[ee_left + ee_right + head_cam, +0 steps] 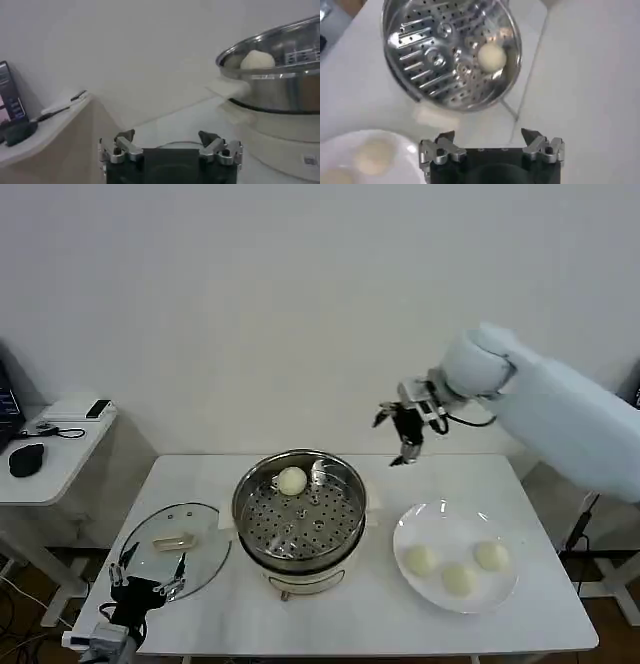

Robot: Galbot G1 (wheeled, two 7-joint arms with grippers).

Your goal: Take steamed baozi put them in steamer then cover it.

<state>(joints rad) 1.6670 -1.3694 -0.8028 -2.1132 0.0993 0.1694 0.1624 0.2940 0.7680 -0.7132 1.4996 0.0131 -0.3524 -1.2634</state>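
Right hand (407,434) hangs empty with fingers spread wide, above the bench's far edge behind the steamer (300,509). One baozi (292,480) sits on the perforated tray; three lie on the plate (457,556) toward the right edge. Cover (176,549) rests flat near the left edge. Left hand (148,581), fingers spread, waits at the front-left corner.

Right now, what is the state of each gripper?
Left gripper: open, holding nothing, raised beside the cover.
Right gripper: open, holding nothing, raised behind the steamer.
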